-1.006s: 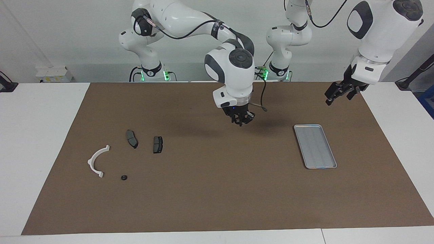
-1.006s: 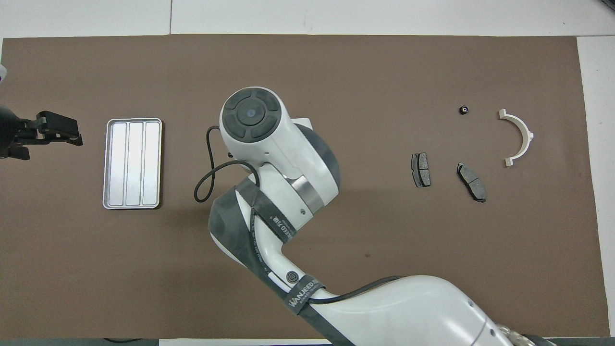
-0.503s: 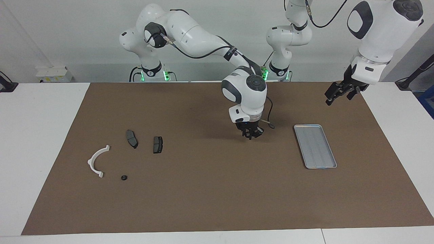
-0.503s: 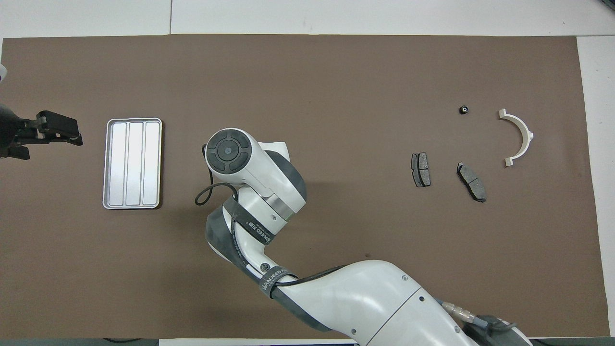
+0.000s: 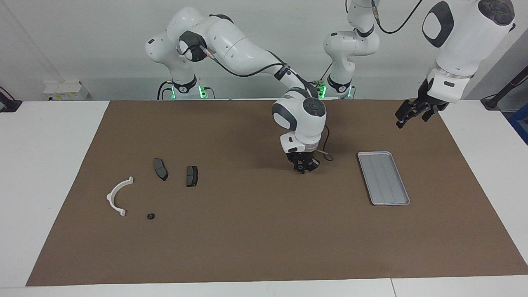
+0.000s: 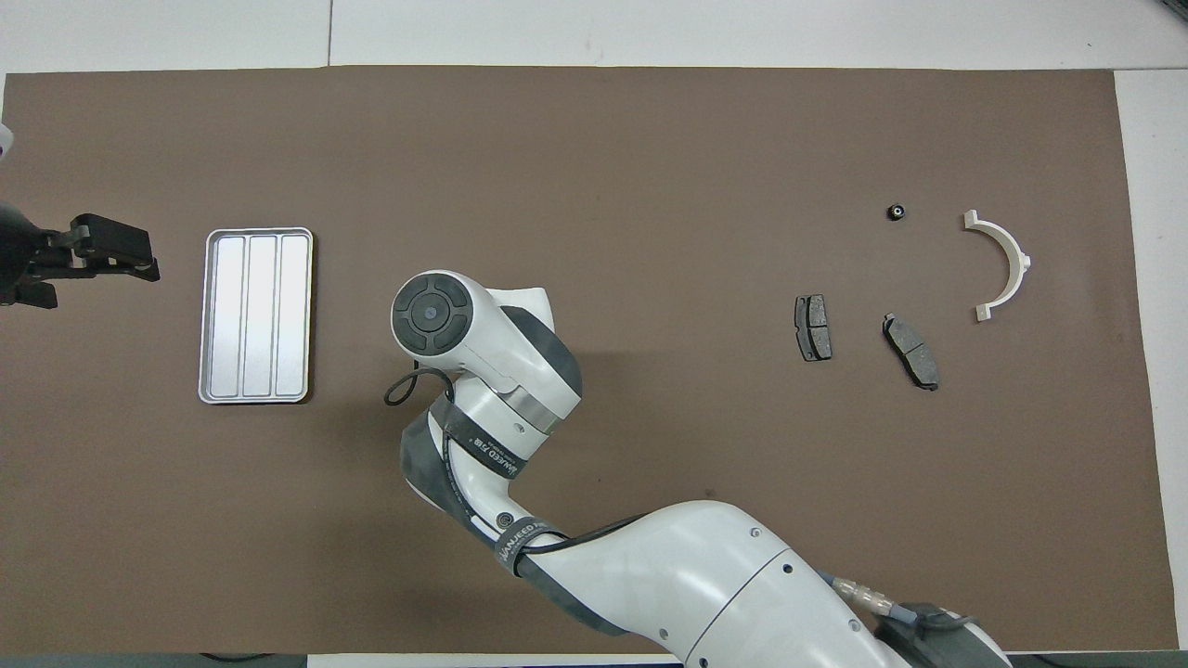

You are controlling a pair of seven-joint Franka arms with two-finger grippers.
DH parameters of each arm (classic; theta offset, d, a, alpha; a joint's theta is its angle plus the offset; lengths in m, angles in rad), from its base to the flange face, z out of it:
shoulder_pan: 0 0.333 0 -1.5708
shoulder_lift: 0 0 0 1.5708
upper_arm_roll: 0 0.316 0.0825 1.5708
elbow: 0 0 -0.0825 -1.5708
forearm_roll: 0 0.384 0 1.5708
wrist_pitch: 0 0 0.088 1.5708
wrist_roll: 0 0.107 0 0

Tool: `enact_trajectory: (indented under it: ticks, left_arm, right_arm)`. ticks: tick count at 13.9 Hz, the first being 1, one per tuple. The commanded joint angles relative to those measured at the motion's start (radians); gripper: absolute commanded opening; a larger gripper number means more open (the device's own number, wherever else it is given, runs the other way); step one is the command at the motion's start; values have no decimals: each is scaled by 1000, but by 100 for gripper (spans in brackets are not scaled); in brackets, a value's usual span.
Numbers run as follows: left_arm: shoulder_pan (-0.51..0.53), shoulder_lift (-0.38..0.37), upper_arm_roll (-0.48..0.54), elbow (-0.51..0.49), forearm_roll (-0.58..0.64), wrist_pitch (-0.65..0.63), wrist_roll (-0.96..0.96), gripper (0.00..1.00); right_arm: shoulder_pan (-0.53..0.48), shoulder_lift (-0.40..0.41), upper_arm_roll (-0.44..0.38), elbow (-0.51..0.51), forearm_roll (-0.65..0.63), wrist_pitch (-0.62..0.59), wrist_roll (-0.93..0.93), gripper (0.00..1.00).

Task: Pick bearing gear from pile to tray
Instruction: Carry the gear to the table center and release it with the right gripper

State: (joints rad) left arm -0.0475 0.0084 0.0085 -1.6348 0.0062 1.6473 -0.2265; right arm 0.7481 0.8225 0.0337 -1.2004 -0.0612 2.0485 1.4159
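2 dark plates, 1 tray

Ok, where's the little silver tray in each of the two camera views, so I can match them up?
Facing view: the tray lies toward the view's right, on the brown mat, below the left gripper.
Overhead view: the tray lies toward the view's left, beside the left gripper.
Shared landmark: the white arc bracket, at the mat's other end, the right arm's.

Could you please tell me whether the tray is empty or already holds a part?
Empty: the tray shows only its bare ribbed floor in both views.
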Motion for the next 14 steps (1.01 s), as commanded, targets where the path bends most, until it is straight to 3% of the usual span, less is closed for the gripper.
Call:
enact_trajectory:
  ticks: [1, 5, 7, 11, 14]
  left_arm:
    - [-2, -2, 4, 7, -3, -18, 4, 100]
    - [-2, -2, 4, 7, -3, -21, 3, 100]
    - [-2, -2, 4, 7, -3, -21, 4, 100]
    - [-2, -2, 4, 7, -3, -18, 3, 100]
    - [-2, -4, 4, 7, -3, -20, 3, 100]
  right_arm:
    - [-10, 18, -8, 18, -20, -36, 20, 100]
    - [-99, -9, 11, 191, -6, -287, -85, 100]
    - [-192, -95, 29, 200, 9, -320, -240, 100]
    - [-413, -195, 32, 193, 17, -429, -819, 100]
    - [-585, -203, 29, 138, -2, -398, -1252, 100]
